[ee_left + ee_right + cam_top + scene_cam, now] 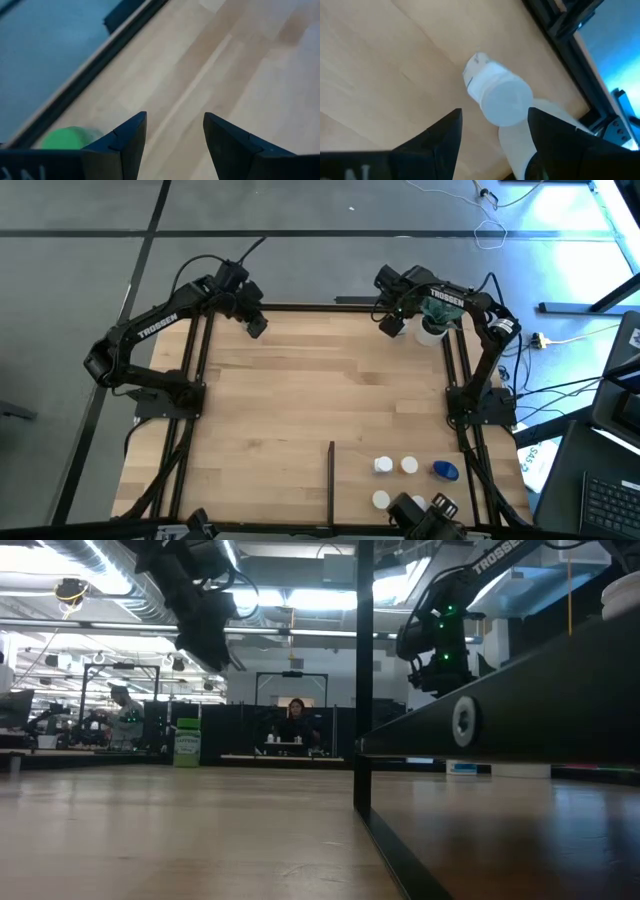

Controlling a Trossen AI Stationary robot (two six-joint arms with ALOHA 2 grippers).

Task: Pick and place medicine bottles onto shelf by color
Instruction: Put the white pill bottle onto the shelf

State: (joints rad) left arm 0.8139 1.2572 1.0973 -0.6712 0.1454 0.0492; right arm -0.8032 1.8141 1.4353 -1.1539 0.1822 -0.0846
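1. My right gripper [492,145] hangs over the table's far right corner, at about 1 o'clock from the table's centre in the high view. Its jaws stand moderately apart and grip nothing.

2. Just beyond my right fingertips [451,125] stands a white-capped bottle [497,95], seen from above in the wrist view, upright or nearly so on the wood. Cap and body are white; no label text is readable. A second pale object lies just beside it, partly hidden by my finger; I cannot tell what it is.

3. My left gripper [174,132] hangs over the far left part of the table, at about 11 o'clock from centre. Its jaws also stand apart, with bare wood between them.

4. A green bottle [70,138] shows just beside my left finger in the wrist view, near the black frame rail [95,75]. It is blurred; only its round green top can be made out.

5. The word "TROSSEN" is printed in white on my left arm [160,320] and my right arm [445,298].

6. The table top is a flat area of light wood planks inside black rails. A thin black divider bar [331,480] stands at about 6 o'clock.

7. To the right of the divider, at about 5 o'clock, stand four white-capped bottles [384,466] and one wider blue bottle [446,470], close together.

8. A potted green plant [436,312] sits at the far right corner, beneath my right arm.
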